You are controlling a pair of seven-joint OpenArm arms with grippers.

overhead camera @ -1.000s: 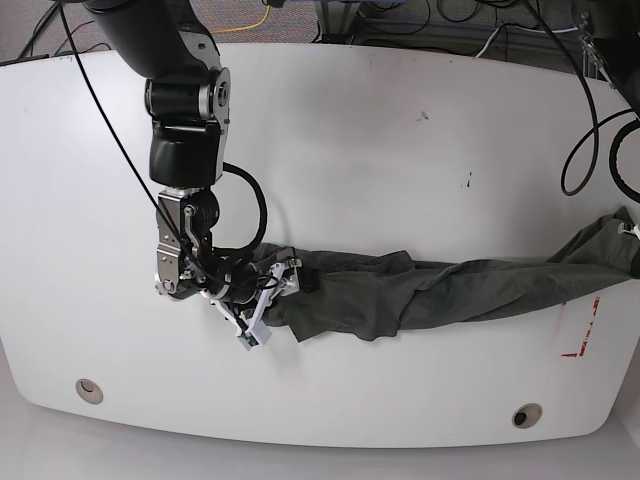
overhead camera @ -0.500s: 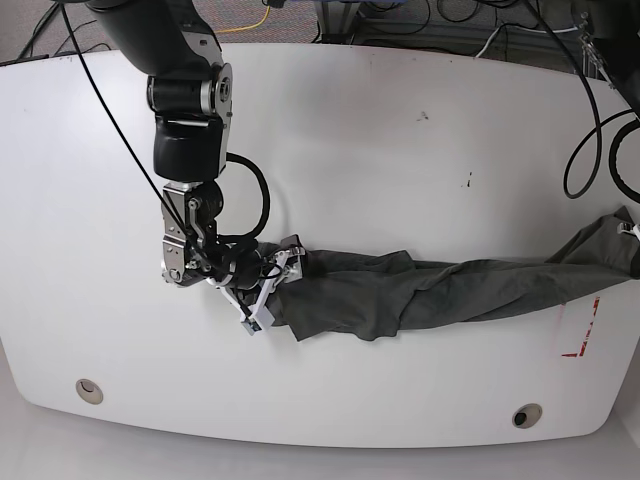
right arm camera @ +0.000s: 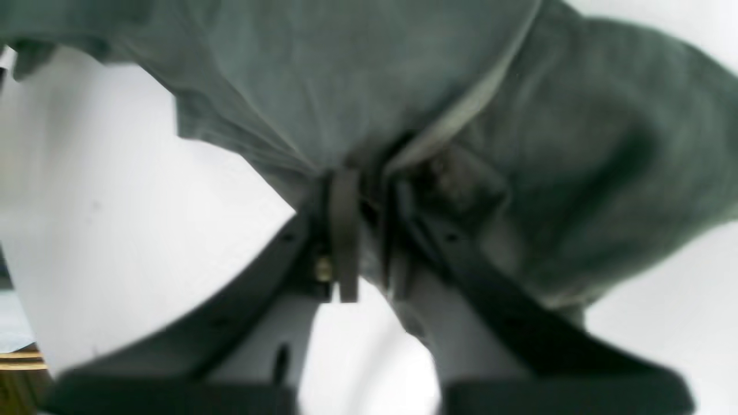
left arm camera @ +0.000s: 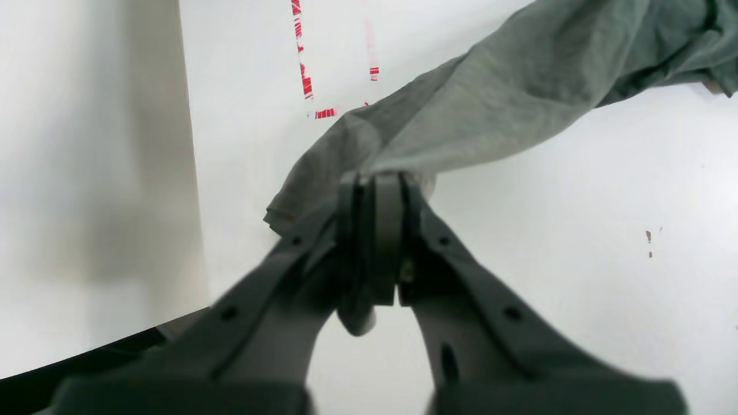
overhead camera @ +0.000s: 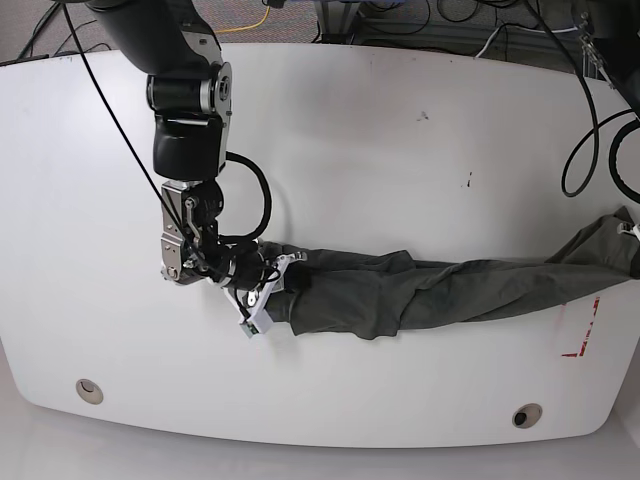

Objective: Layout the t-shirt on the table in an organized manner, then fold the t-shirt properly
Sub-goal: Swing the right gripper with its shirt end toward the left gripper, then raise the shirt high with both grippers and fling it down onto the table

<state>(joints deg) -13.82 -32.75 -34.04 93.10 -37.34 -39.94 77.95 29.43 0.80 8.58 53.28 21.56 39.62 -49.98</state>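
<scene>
The right gripper [right arm camera: 360, 230] had just clamped onto the wrinkled charcoal cloth t-shirt [overhead camera: 440, 285]; the left gripper [left arm camera: 375, 190] pinched its far end above the glossy white counter [overhead camera: 380, 150], ready for spreading.

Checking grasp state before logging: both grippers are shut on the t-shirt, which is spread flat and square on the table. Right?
Not quite. The t-shirt is bunched into a long stretched rope across the table, per the base view. The left gripper and right gripper are both shut on it.
</scene>
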